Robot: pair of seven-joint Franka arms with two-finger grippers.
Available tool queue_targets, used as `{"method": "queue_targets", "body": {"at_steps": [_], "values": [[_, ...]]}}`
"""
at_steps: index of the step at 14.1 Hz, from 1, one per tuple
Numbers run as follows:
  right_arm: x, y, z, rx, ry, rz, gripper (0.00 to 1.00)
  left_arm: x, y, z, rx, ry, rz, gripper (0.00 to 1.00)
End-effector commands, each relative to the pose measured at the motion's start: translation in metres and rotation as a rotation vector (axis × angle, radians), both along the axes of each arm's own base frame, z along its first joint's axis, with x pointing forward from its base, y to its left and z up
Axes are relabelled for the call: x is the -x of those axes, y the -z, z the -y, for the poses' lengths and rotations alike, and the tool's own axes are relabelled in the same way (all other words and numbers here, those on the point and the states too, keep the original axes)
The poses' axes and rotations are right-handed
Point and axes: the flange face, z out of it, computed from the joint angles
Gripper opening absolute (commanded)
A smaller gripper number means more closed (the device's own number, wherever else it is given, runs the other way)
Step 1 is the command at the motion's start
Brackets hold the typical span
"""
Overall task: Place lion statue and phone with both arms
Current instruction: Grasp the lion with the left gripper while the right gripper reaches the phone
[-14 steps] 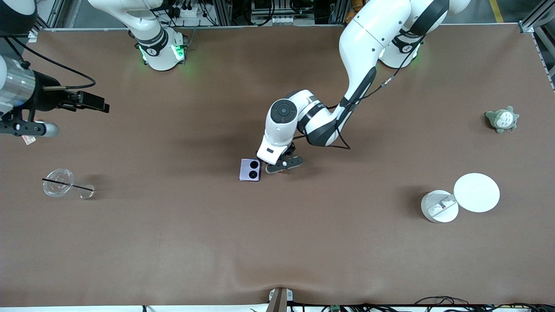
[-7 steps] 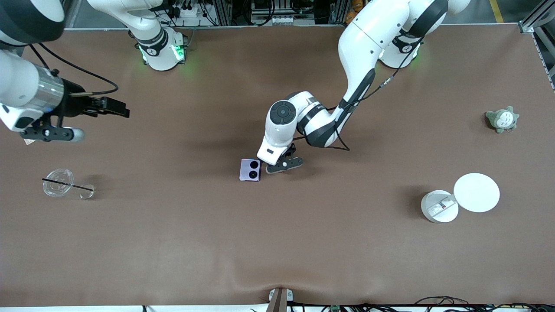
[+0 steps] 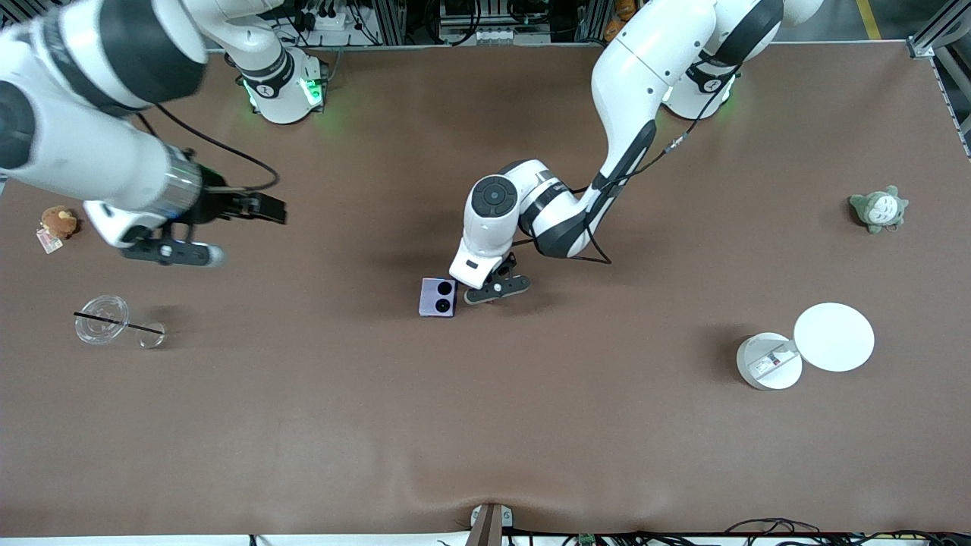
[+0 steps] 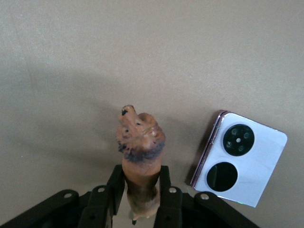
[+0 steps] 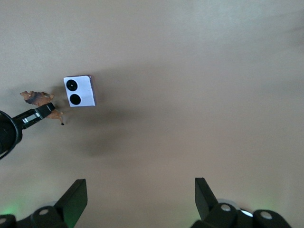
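Observation:
The lion statue (image 4: 140, 142), a small reddish-brown figurine, sits between the fingers of my left gripper (image 4: 141, 190), which is shut on its body. It is held low over the middle of the table, right beside the phone. The phone (image 3: 438, 296) is pale lavender with two black circles and lies flat; it also shows in the left wrist view (image 4: 242, 164) and the right wrist view (image 5: 79, 91). In the front view my left gripper (image 3: 497, 290) hides the statue. My right gripper (image 3: 167, 252) is open and empty, up over the table toward the right arm's end.
A brown plush with a tag (image 3: 57, 222) lies near the table edge at the right arm's end. A clear cup with a straw (image 3: 102, 321) lies nearer the front camera. A grey-green plush (image 3: 878, 208) and two white discs (image 3: 833, 337) are at the left arm's end.
My right arm has swung from the edge at its end of the table toward the middle, uncovering the brown plush. The left gripper, statue and phone have not moved.

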Motion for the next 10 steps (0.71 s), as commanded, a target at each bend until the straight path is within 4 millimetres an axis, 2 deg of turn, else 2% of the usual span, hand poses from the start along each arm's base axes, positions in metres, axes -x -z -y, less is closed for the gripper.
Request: {"method": "queue_targets", "body": {"at_steps": [1,4,5,7,10], "values": [[0.006,0.002,-0.029,0.013,0.056,0.004,1.00,-0.011,-0.022,-0.007,-0.015,0.052,0.045,0.00],[0.006,0.016,-0.051,0.019,0.042,0.004,1.00,-0.043,-0.068,-0.050,-0.079,0.105,0.031,0.00],[0.007,0.021,-0.063,0.021,0.025,0.008,1.00,-0.050,-0.077,-0.067,-0.101,0.136,0.019,0.00],[0.003,0.037,-0.073,0.023,0.017,0.009,1.00,-0.062,-0.092,-0.103,-0.123,0.179,0.014,0.00],[-0.001,0.073,-0.108,0.026,-0.022,0.021,1.00,-0.072,-0.103,-0.158,-0.153,0.239,0.004,0.00]]}}
